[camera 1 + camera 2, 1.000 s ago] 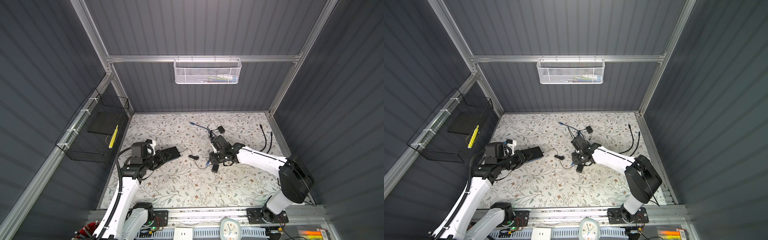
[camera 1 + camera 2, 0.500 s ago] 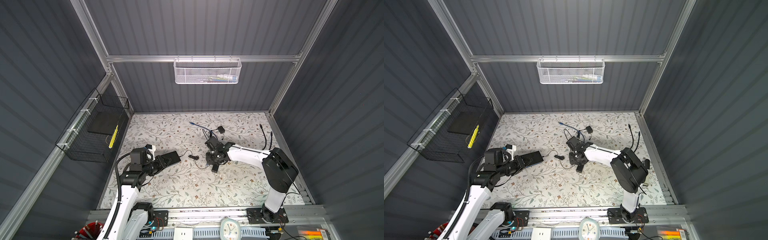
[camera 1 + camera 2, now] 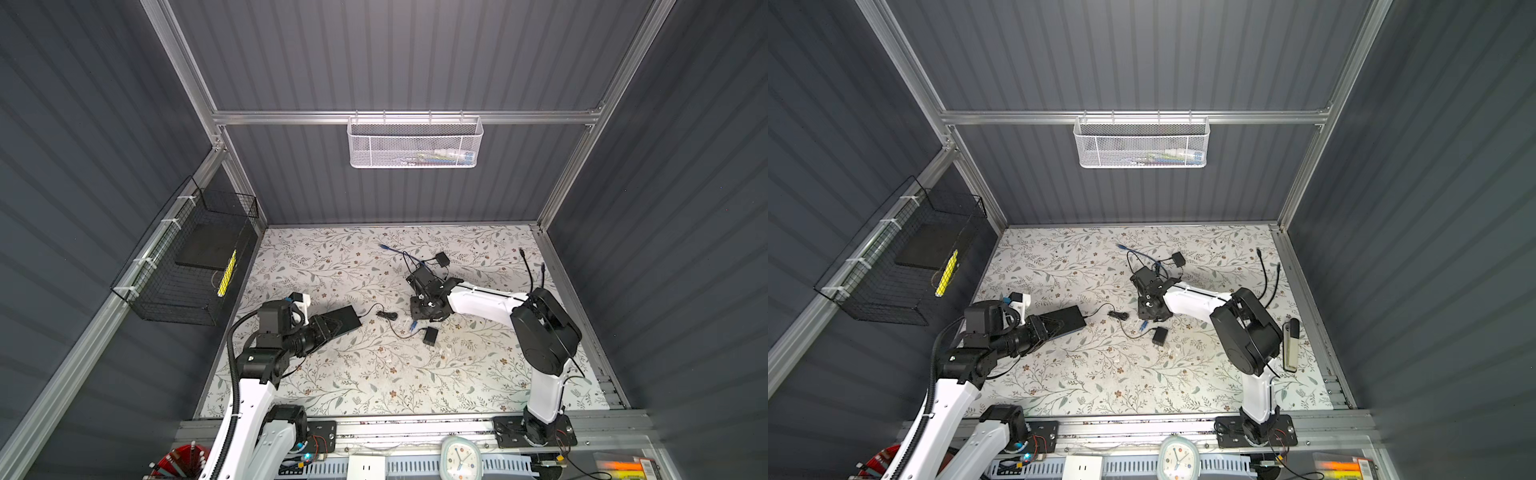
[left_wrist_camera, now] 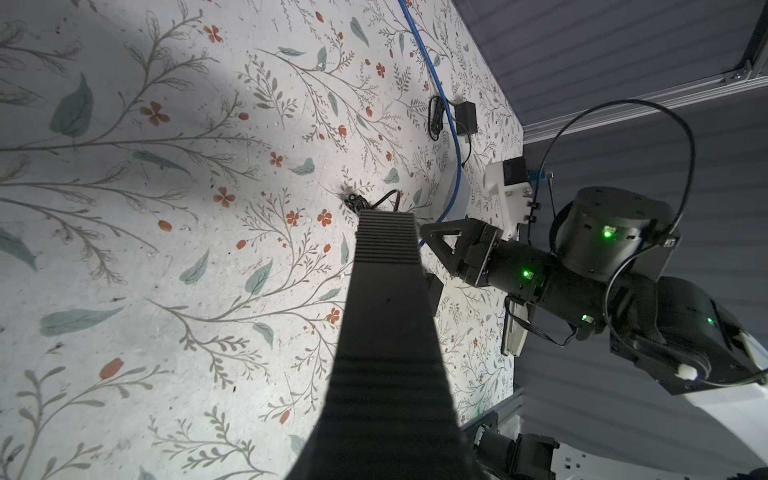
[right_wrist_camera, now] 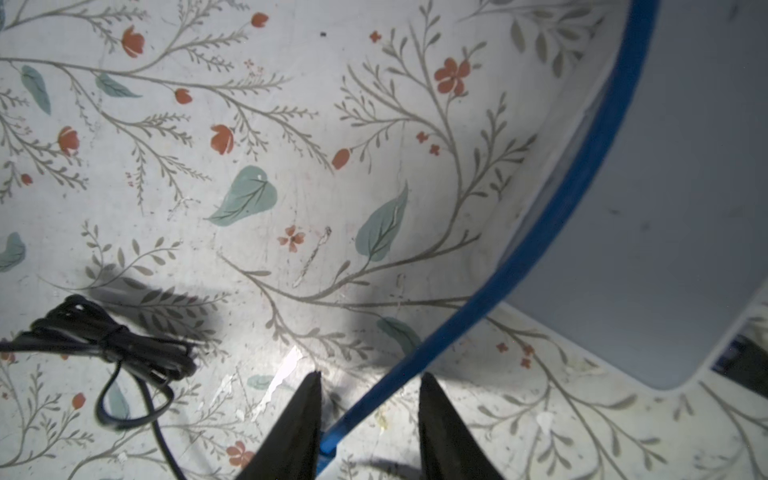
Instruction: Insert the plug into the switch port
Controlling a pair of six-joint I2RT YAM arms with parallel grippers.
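Gripping the black switch (image 3: 345,319) by one end, the left tool (image 3: 326,328) is closed on it, and the ribbed case runs straight out from the jaws over the floral surface (image 3: 332,374). A thin black cord (image 3: 386,316) leaves the far end of the switch and gathers into a small tied bundle just beyond it. Farther out from the switch, past that bundle, the blue plug (image 3: 412,327) lies on the surface, well apart from the switch and in none of its ports. The right tool (image 5: 370,376) hangs over the blue cable (image 5: 540,241) close to the plug. Its dark fingers (image 5: 305,415) stand apart with the cable running between them, so it is open and not pinching anything.
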